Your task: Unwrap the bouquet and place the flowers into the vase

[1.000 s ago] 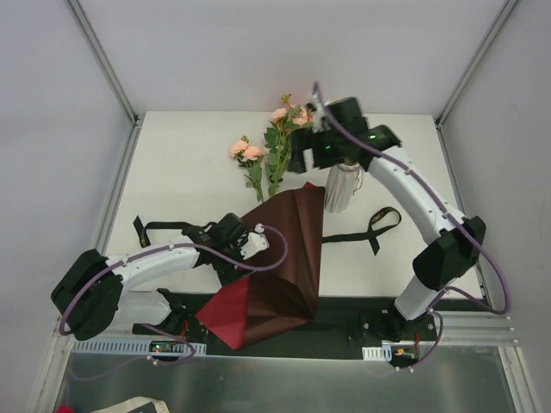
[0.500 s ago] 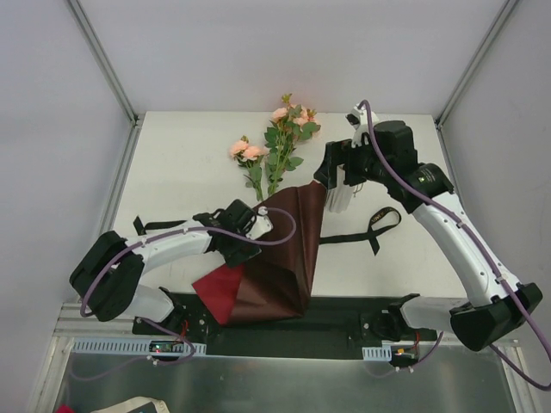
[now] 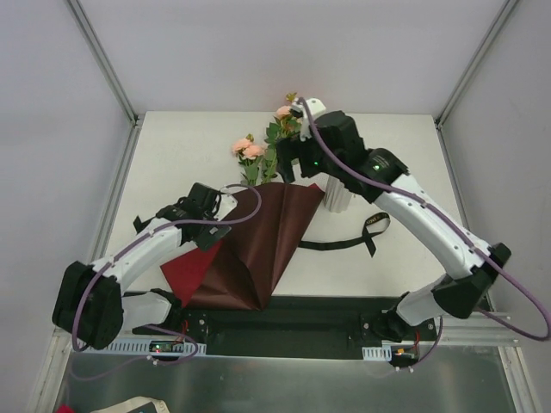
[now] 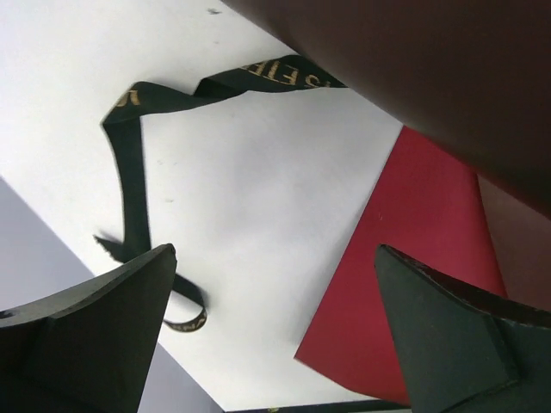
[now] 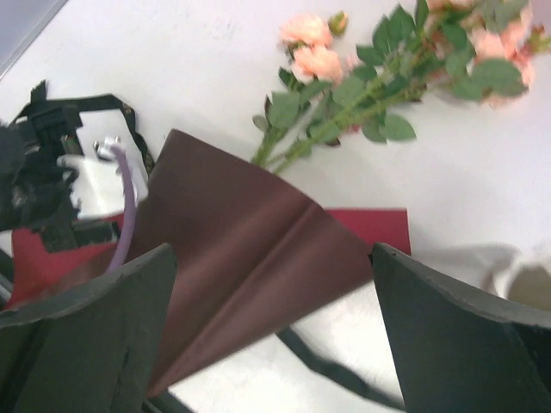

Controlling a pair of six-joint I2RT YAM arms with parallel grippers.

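Change: over the last second the left gripper [image 4: 274, 254] has swung from the middle of the wrapping paper [image 3: 258, 249] out to its left edge, and the sheet has shifted left with it. The right gripper [image 5: 271, 249] swung out towards the vase [image 3: 337, 198] and has come back, now over the spot where stems meet paper.
Meaning: the unwrapping looks all but done. The sheet is open and drawn towards the near left, so the next job is probably lifting stems, and nothing is in the vase yet.
Grippers: both wide open and holding nothing; the left one hangs over bare worktop [image 3: 189, 146] just beside the sheet's red edge.
Flowers [image 5: 379, 86]: peach-pink roses on thin green leafy stems, lying flat at the far side of the worktop, blooms pointing away. The stem ends reach the paper's far edge — whether they run under it I cannot tell.
Paper: dark red-brown outside, brighter red inside, creased and tented.
Ribbon [image 3: 340, 243]: black and untied, trailing out on both sides of the sheet.
Vase: pale, ribbed and upright, just right of the paper, partly hidden by the right arm.
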